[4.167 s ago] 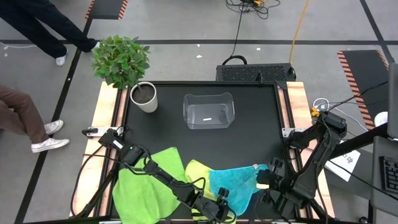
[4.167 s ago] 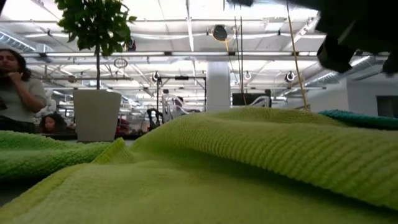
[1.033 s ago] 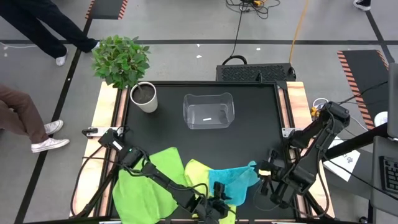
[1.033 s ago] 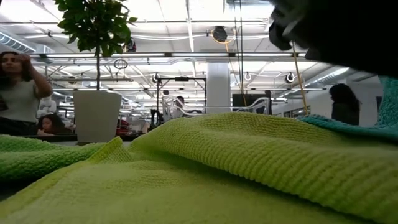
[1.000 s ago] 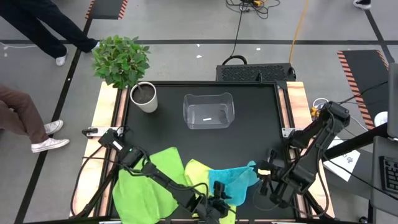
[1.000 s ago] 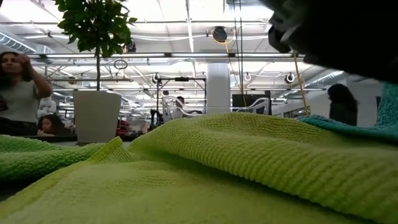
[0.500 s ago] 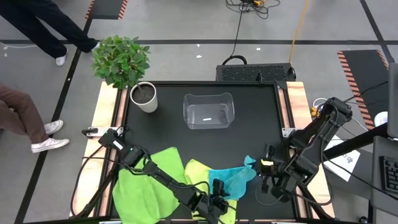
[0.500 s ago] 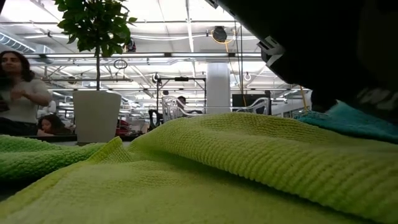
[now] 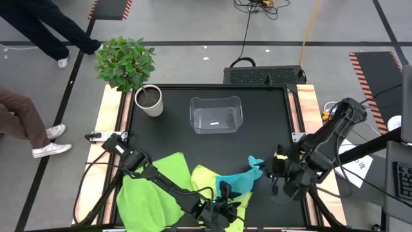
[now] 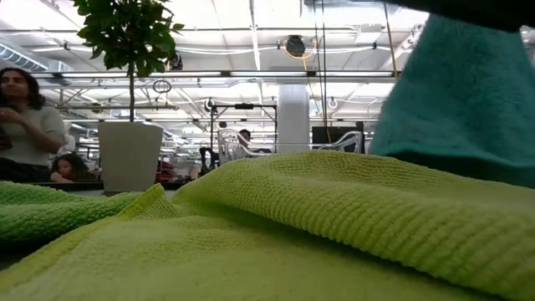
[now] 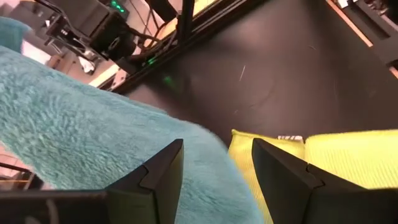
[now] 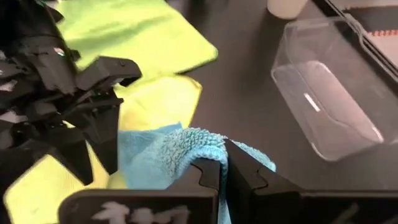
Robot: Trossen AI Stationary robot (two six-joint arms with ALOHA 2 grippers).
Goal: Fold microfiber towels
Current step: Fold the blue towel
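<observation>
Right claw (image 12: 225,169) pinching fluffy turquoise towel (image 9: 239,183) corner, left claw (image 11: 214,171) spread, ribbed yellow-green towel (image 10: 334,209) beneath

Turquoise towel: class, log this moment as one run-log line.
right gripper: shut on turquoise towel, corner lifted | left gripper: open, at towel's near edge | fold: not yet done

Right gripper (image 9: 275,169) pinches the turquoise towel (image 9: 239,182) — one corner lifted off the table (image 9: 257,122).

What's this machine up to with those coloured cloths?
It is folding towels. The right gripper is shut on a corner of the turquoise towel, lifting it off the table. The left gripper is open at the towel's near edge. The pale yellow-green towel and bright green towel lie unfolded.
</observation>
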